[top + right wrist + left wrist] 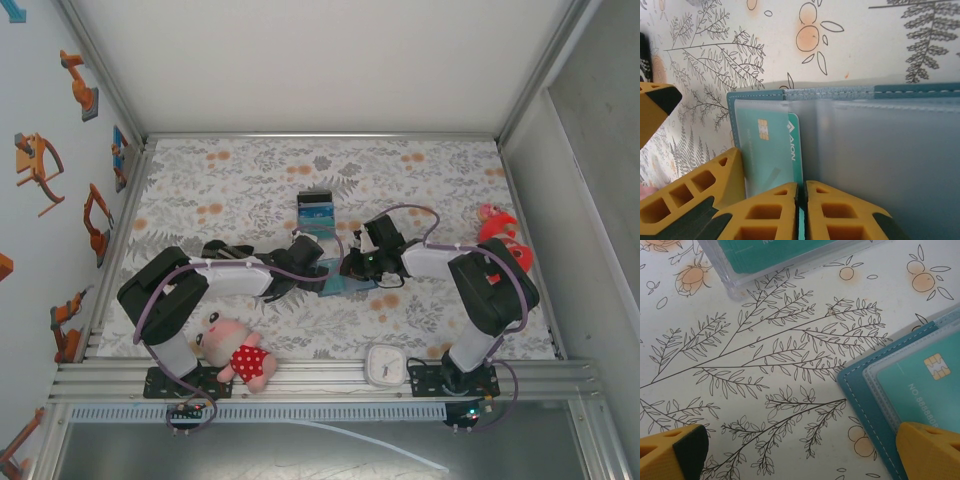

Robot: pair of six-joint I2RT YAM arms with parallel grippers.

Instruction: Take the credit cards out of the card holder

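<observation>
The steel-blue card holder point(349, 287) lies open on the floral table between the two grippers. In the right wrist view a teal credit card point(767, 150) sits partly out of the holder's point(880, 150) clear sleeve. My right gripper point(801, 200) is shut on that card's edge. My left gripper point(800, 452) stands wide open, low over the table. Its right fingertip point(930, 450) rests on the corner of the card holder point(867, 405), over the same teal card point(920, 390), and its left fingertip point(670, 452) is over bare cloth.
A clear tray point(316, 212) holding teal and dark cards stands just beyond the holder, and its corner point(735, 282) is close to the left gripper. A plush doll point(240, 350), a white clock point(384, 365) and a red toy point(500, 235) lie near the table's edges.
</observation>
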